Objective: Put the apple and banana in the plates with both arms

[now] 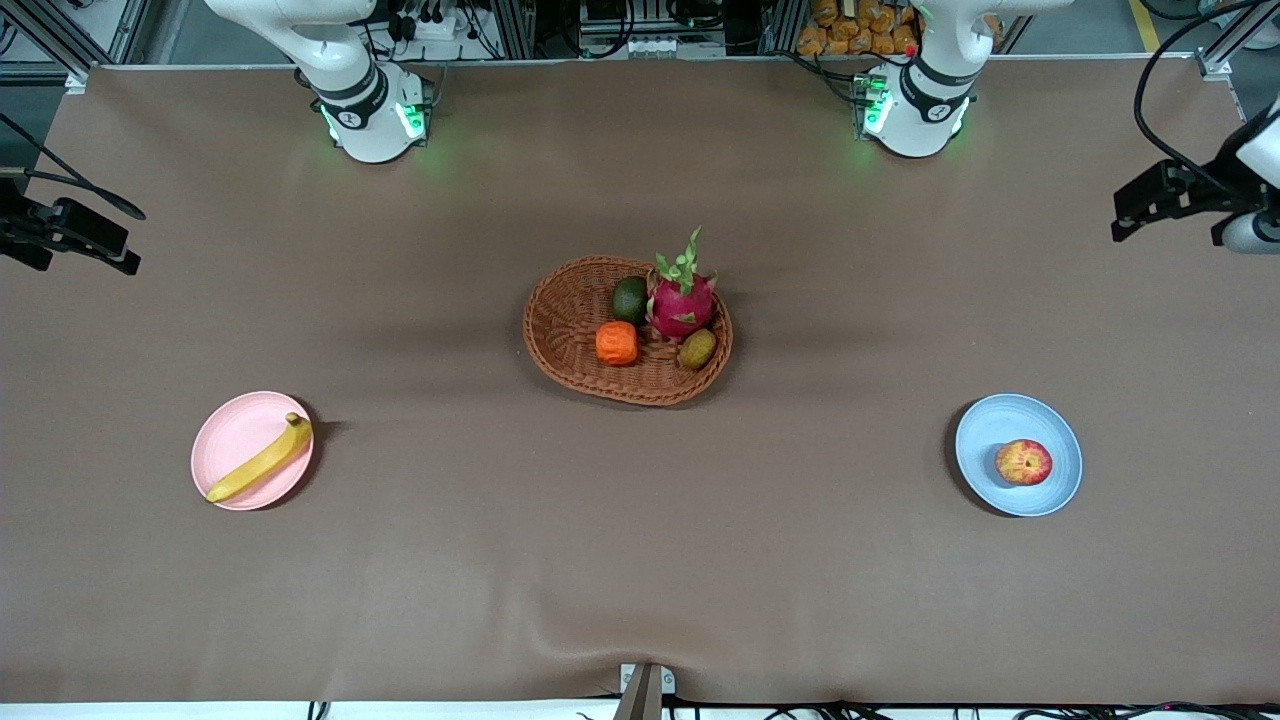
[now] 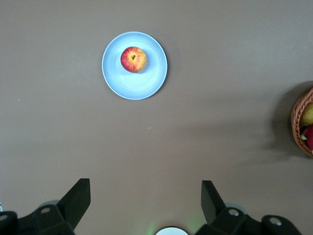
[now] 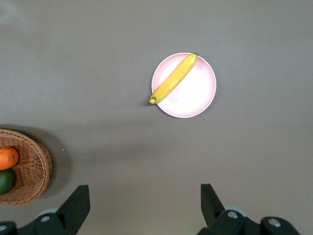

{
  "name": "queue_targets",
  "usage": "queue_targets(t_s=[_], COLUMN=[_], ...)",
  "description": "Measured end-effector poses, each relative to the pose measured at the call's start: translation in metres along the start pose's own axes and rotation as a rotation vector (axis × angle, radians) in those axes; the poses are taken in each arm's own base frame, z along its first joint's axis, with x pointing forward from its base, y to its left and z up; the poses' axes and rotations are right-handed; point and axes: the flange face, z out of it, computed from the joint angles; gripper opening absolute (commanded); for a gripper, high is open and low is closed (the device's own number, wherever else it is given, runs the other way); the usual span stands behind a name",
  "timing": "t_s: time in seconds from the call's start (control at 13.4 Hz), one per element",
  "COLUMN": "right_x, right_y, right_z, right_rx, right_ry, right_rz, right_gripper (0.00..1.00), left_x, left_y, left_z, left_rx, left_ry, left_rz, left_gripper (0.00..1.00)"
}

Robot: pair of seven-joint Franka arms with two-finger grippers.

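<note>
**Status: both fruits plated, task looks complete**

- Apple [image 1: 1023,463]: sits on blue plate [image 1: 1060,485], toward left arm's end of tabletop [image 1: 640,560]. Done.
- Banana [image 1: 260,461]: lies across pink plate [image 1: 232,432], tip at the rim, toward right arm's end. Done.
- Basket [image 1: 570,310]: mid-tabletop w/ dragon fruit [image 1: 681,300], orange fruit [image 1: 617,343], kiwi [image 1: 697,348], dark green fruit [image 1: 630,299]. Not task items.
- Left gripper [image 2: 145,198]: raised over bare tabletop, fingers apart, empty.
- Right gripper [image 3: 145,201]: same, apart, empty.
- Left to do: nothing apparent; left arm still moving, right nearly still.
</note>
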Motion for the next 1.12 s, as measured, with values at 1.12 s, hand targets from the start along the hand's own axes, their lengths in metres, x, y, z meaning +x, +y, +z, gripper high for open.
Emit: queue_targets(t_s=[1.12], right_x=[-0.001], right_y=[-0.001], right_z=[0.001], right_rx=[0.0], right_ry=[-0.007], right_rz=[-0.022], right_gripper=[1.0], left_x=[-0.027], left_y=[0.009], left_z=[-0.026], left_rx=[-0.058], left_ry=[0.016], left_rz=[-0.059], left_gripper=[1.0])
